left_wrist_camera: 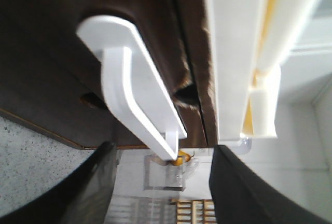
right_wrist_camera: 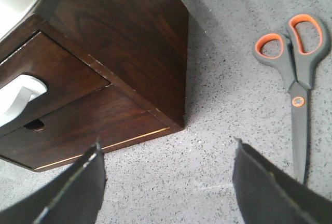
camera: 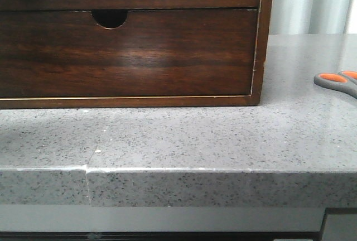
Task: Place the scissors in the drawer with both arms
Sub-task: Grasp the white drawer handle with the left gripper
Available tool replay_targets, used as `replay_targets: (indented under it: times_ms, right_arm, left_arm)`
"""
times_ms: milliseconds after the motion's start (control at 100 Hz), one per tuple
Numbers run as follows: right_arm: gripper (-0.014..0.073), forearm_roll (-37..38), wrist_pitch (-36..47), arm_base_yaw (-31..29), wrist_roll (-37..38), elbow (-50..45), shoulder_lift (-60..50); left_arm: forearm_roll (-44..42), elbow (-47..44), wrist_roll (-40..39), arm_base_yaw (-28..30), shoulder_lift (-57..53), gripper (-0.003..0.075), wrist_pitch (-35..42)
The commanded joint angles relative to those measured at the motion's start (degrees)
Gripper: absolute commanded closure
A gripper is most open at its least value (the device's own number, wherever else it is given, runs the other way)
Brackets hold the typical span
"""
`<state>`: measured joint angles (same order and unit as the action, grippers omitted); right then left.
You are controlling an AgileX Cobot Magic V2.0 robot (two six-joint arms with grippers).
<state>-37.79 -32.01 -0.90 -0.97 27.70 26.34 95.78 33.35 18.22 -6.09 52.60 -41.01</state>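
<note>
The scissors (right_wrist_camera: 298, 73), with grey handles and orange-lined loops, lie flat on the grey stone counter to the right of the wooden chest (right_wrist_camera: 124, 37). Only their handles show at the right edge of the front view (camera: 339, 81). My right gripper (right_wrist_camera: 166, 182) is open and empty above the bare counter, between the chest's corner and the scissors. The upper drawer (right_wrist_camera: 52, 76) looks shut and carries a white handle (left_wrist_camera: 132, 86). My left gripper (left_wrist_camera: 163, 177) is open in front of that handle. The handle's end sits about level with the fingertips (left_wrist_camera: 96, 167), touching neither.
The lower drawer front with a half-round notch (camera: 110, 18) is shut. The chest stands on the counter (camera: 178, 135), whose front edge has a seam at the left. A white and yellow object (left_wrist_camera: 259, 63) shows beside the chest in the left wrist view.
</note>
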Motion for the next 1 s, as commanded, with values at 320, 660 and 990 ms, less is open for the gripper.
replay_targets:
  times_ms: [320, 660, 990]
  right_arm:
    - [0.0127, -1.23, 3.07, -0.31, -0.85, 1.97, 0.75]
    - [0.0127, -0.97, 1.63, -0.31, -0.85, 1.97, 0.75]
    - [0.0127, -0.71, -0.23, -0.31, -0.85, 1.97, 0.75]
  left_arm:
    - [10.59, 3.05, 2.74, 0.38, 7.92, 0.0344, -4.23]
    - [10.59, 4.20, 2.85, 0.38, 10.46, 0.0528, -4.54]
    - [10.48, 4.20, 5.52, 0.38, 10.60, 0.0739, -5.40]
